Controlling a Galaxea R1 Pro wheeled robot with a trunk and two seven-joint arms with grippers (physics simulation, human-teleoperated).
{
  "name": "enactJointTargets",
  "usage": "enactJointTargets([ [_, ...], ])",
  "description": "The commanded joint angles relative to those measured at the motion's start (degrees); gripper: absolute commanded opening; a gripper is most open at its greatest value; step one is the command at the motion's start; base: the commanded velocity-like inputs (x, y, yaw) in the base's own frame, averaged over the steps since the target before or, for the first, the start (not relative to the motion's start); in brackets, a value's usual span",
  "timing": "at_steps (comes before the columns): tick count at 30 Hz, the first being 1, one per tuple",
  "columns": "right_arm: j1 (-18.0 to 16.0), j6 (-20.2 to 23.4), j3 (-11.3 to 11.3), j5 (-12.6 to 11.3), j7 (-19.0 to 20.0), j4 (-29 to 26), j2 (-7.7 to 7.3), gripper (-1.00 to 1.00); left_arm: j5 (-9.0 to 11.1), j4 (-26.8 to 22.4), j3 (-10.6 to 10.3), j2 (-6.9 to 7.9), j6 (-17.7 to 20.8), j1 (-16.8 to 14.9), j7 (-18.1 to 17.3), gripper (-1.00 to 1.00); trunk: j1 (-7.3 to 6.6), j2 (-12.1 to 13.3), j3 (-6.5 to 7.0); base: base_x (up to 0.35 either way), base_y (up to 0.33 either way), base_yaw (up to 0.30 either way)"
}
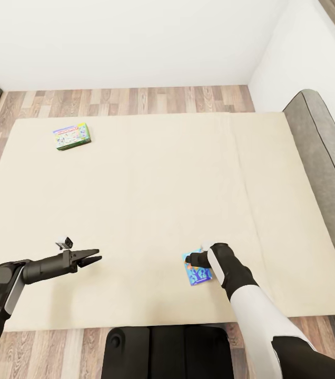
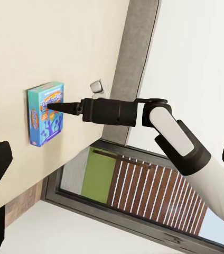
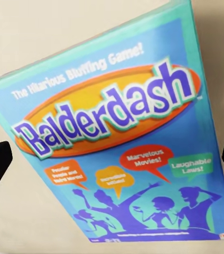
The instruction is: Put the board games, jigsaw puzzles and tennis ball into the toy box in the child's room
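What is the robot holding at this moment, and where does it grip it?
Nothing yet. The right tool is open just above the blue board game on the bed; the left tool is empty.

White walls (image 1: 136, 42), wood-plank floor (image 1: 136, 100)

The blue game box (image 3: 117, 137) lying on the bed carries nearly all the readable print. Across its orange oval runs the big purple title "Balderdash", and above it, in white — "The Hilarious Bluffing Game!". Below the title sit speech bubbles: a red one reads "Marvelous Movies!", a green one "Laughable Laws!"; the two orange bubbles hold small words too blurred to make out. The green-bordered game box (image 1: 72, 136) farther up the bed has printing on its lid — too small to read.
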Motion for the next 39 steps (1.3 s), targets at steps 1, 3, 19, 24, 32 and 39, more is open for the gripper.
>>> enactJointTargets([
  [1, 0.0, 0.2, -0.3, -0.1, -0.1, -0.1, 0.07, 1.00, 0.1, 0.0, 0.0, 0.02, 0.6, 0.0, -0.2, 1.00, 0.03, -0.1, -0.06, 0.000, 0.012, 0.000],
  [3, 0.0, 0.2, -0.3, -0.1, -0.1, -0.1, 0.07, 1.00, 0.0, 0.0, 0.0, 0.02, 0.6, 0.0, -0.2, 1.00, 0.03, -0.1, -0.06, 0.000, 0.008, 0.000],
  [19, 0.0, 0.1, -0.2, -0.1, -0.1, -0.1, 0.07, 1.00, 0.0, 0.0, 0.0, 0.03, 0.6, 0.0, -0.2, 1.00, 0.03, -0.1, -0.06, 0.000, 0.031, 0.000],
  [24, 0.0, 0.1, -0.2, -0.1, -0.1, -0.1, 0.07, 1.00, 0.0, 0.0, 0.0, 0.03, 0.6, 0.0, -0.2, 1.00, 0.03, -0.1, -0.06, 0.000, 0.031, 0.000],
  [32, 0.0, 0.1, 0.1, -0.1, -0.1, 0.0, 0.07, 1.00, 0.0, 0.0, 0.0, 0.03, 0.6, 0.0, -0.2, 1.00, 0.03, -0.1, -0.06, 0.000, 0.004, 0.000],
  [39, 0.0, 0.1, 0.2, -0.1, -0.1, -0.1, 0.07, 1.00, 0.0, 0.0, 0.0, 0.03, 0.6, 0.0, -0.2, 1.00, 0.03, -0.1, -0.06, 0.000, 0.022, 0.000],
])
